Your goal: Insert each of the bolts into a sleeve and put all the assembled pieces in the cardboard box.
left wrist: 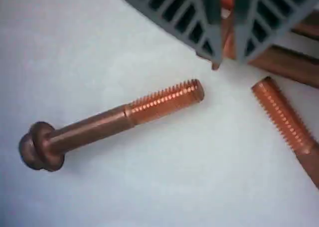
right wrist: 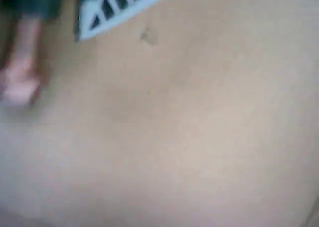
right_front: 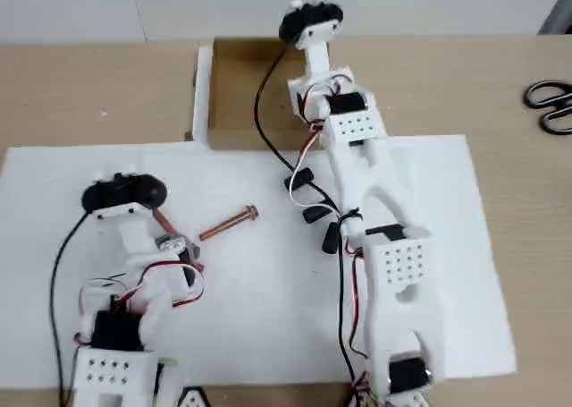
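Left claw (left wrist: 224, 52) is seen narrow, pinched on a copper part (left wrist: 228, 40); whether that is a bolt or a sleeve cannot be told, since little of it shows past the fingertips. Just beside it a second bolt (left wrist: 286, 119) lies on the white foam sheet (right_front: 268, 317), thread end toward the claw, and more copper rods (left wrist: 289, 67) are crowded behind the fingers. Further out, a loose flanged bolt (left wrist: 114, 122) lies flat on the sheet, clear of everything. Right claw (right wrist: 65, 17) is held over the floor of the cardboard box (right_front: 241, 94) at the far side of the worktop (right_front: 89, 94); open or closed cannot be told. A blurred pinkish-copper shape (right wrist: 20, 72) is seen next to it, and whether it is gripped cannot be told either. Risks, as judged: the grip on the copper part looks shallow, so it could be twisted or dropped once lifted. The neighbouring bolts are close enough to be knocked by the fingers and rolled across the sheet, which would spoil alignment for insertion. If something is carried on the right side, it could be released against the box wall rather than inside.
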`<action>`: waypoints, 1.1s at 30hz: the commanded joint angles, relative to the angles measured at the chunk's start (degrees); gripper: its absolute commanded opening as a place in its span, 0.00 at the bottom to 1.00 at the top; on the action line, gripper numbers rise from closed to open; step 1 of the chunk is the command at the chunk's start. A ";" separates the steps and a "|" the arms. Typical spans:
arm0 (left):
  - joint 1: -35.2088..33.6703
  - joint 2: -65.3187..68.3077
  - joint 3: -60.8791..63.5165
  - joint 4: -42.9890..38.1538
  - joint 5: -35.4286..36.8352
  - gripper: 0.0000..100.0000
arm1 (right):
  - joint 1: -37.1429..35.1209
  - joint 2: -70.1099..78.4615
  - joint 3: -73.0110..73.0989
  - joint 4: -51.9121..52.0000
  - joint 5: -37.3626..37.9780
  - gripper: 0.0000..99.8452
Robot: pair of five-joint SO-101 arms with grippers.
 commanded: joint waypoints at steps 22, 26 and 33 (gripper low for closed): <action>0.00 -0.70 -0.13 -1.05 -0.18 0.01 | 6.46 -20.79 -2.73 41.80 0.62 0.24; 0.00 -0.70 -0.13 -1.05 -0.18 0.01 | 7.69 -20.70 -2.64 50.95 0.62 0.24; 0.00 -0.70 -0.13 -1.05 -0.09 0.01 | 7.60 -21.32 2.37 57.45 0.00 0.24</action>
